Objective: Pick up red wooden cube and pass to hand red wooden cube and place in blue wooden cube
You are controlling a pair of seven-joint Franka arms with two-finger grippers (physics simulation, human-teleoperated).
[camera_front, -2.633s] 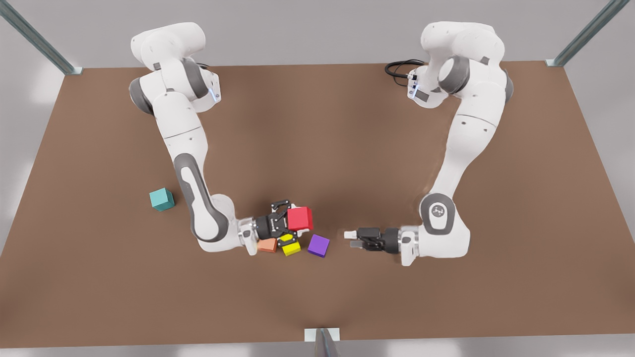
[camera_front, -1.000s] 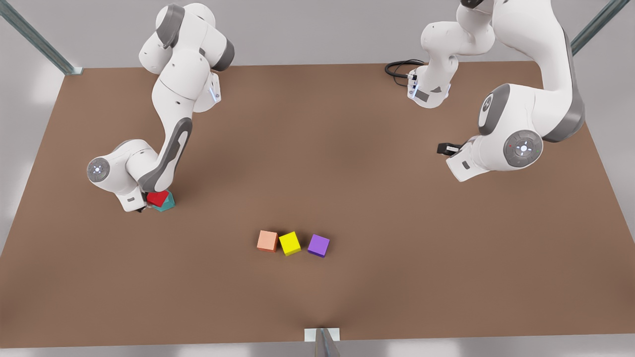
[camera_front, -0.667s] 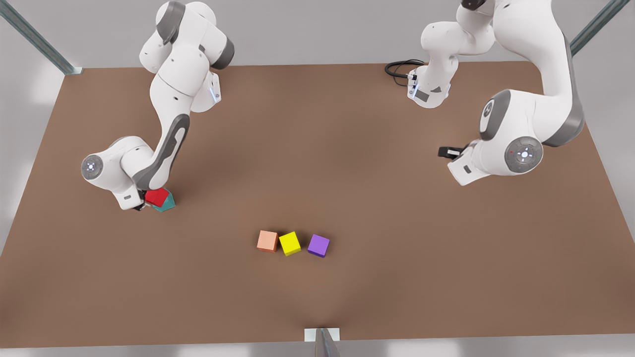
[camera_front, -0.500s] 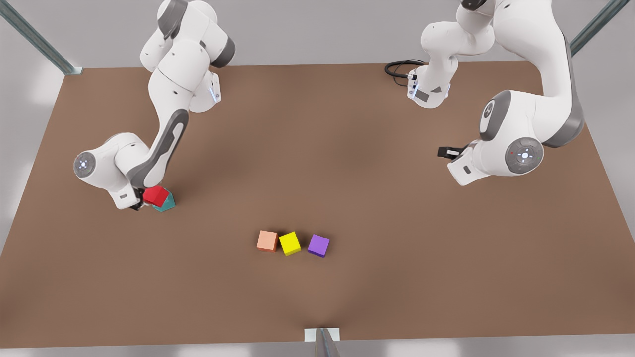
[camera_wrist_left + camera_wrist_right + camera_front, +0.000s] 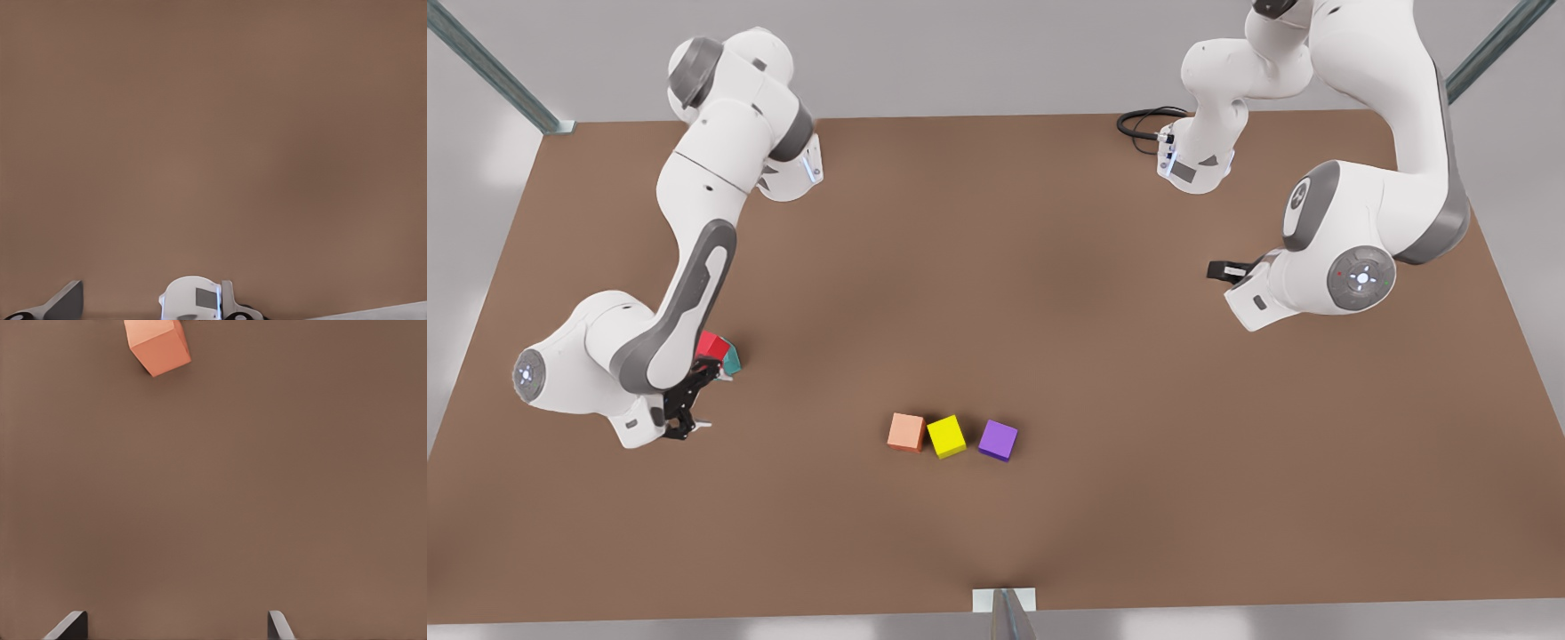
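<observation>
Nearest, on tabletop (image 5: 1049, 533): row of salmon cube (image 5: 906, 432), yellow cube (image 5: 946, 436), purple cube (image 5: 998, 440); salmon one also in right wrist view. Farther, front view's left: right gripper (image 5: 691, 411), jaws spread, just beside red wooden cube (image 5: 711, 343) atop blue wooden cube (image 5: 733, 359), both half hidden by forearm. Farthest, front view's right: left gripper (image 5: 1221, 269) waiting, jaw state impossible to tell.

Red wooden cube (image 5: 711, 344) atop blue wooden cube (image 5: 732, 360)
</observation>
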